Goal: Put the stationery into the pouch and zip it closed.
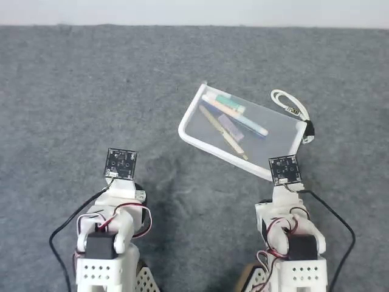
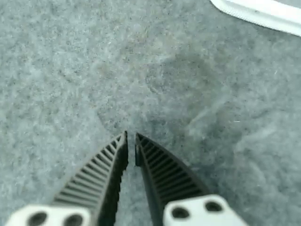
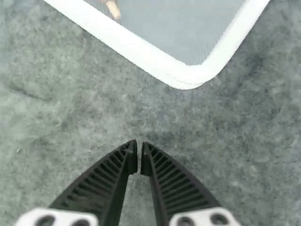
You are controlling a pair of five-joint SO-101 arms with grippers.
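The translucent pouch (image 1: 276, 132) has a white border; the table (image 1: 91, 79) is mottled grey.

Translucent matt plastic pouch (image 1: 255, 131) on rough grey felt-like cloth (image 1: 91, 91)

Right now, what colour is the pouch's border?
The pouch border is white; right wrist view shows it best.
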